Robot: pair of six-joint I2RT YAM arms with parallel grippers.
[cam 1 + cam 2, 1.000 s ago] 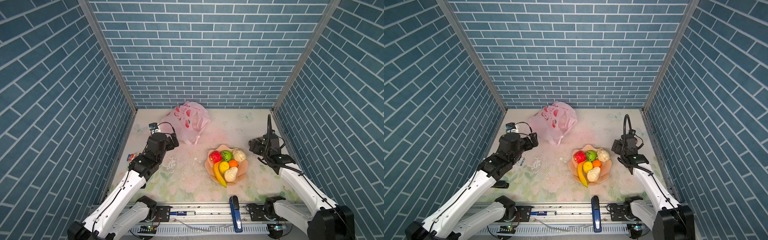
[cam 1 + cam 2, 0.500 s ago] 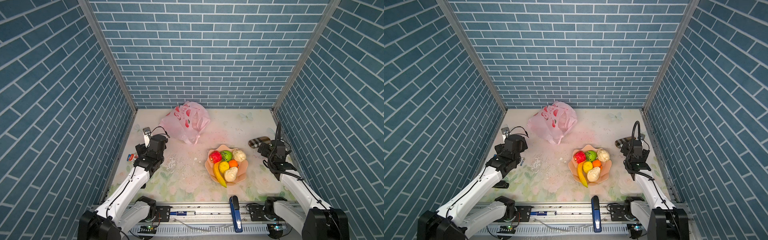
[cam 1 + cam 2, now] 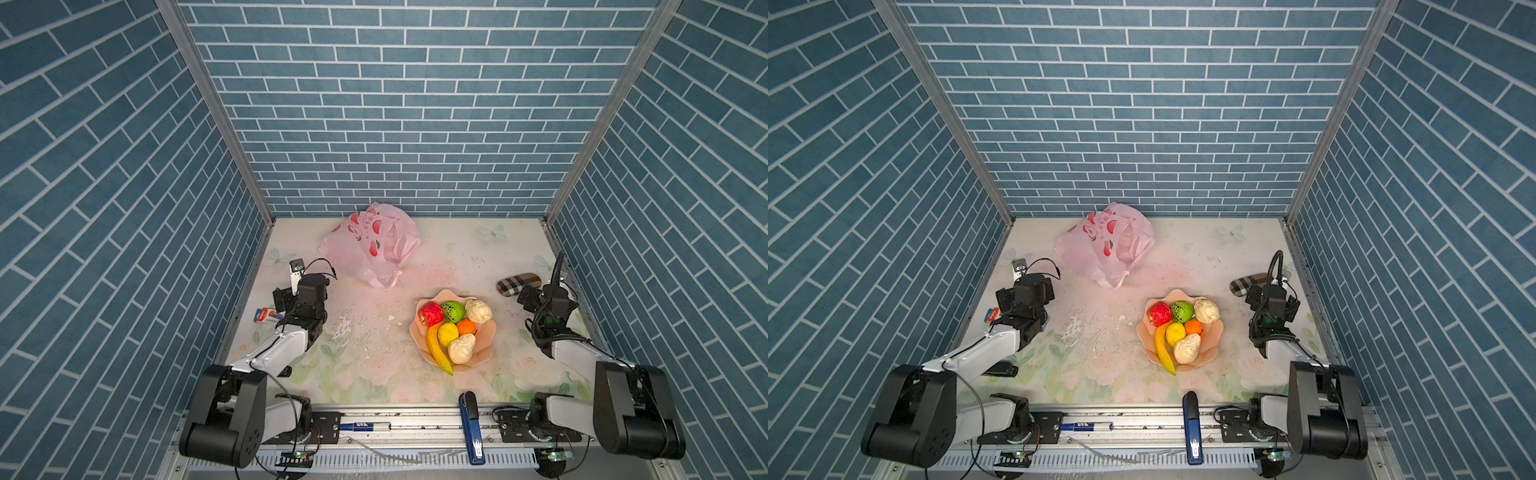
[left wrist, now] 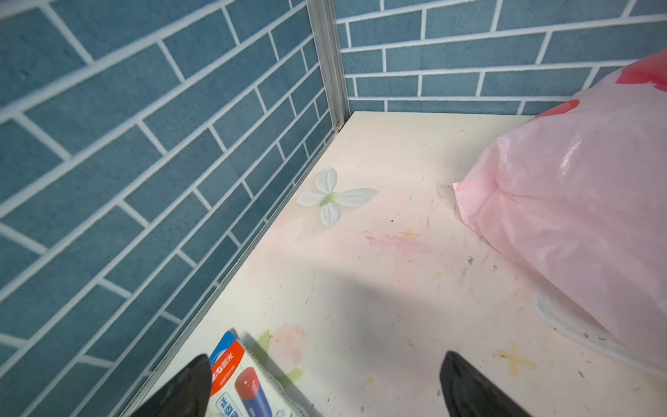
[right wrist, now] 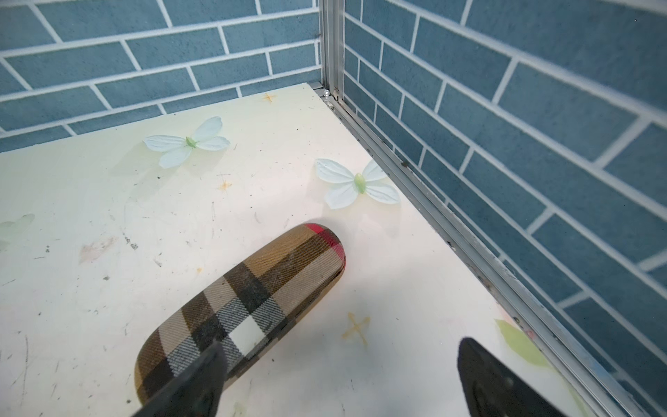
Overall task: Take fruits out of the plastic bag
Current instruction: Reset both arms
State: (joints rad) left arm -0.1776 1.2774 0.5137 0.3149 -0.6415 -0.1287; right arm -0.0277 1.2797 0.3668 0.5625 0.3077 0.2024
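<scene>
1. Left pincer (image 4: 325, 364) gapes empty above the floral bench (image 4: 379, 307), one finger over a red-and-blue printed carton (image 4: 231, 375).
2. Right pincer (image 5: 341, 346), also spread and empty, hangs above a tan plaid oblong case (image 5: 245, 307).
3. Toy fruits (image 3: 448, 333) sit heaped in a peach petal-edged bowl (image 3: 486, 340), well apart from the crinkly pale-pink plastic bag (image 3: 370, 245) near the back wall (image 3: 395, 124).

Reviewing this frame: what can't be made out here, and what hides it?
Bag contents: in both top views its own cloudy film hides the inside; the left wrist view's edge cuts the bag off.
Box print: blurred and edge-cut in the left wrist view; tiny in a top view, partly behind the left arm.
Case, near end: a right finger covers it in the right wrist view.
</scene>
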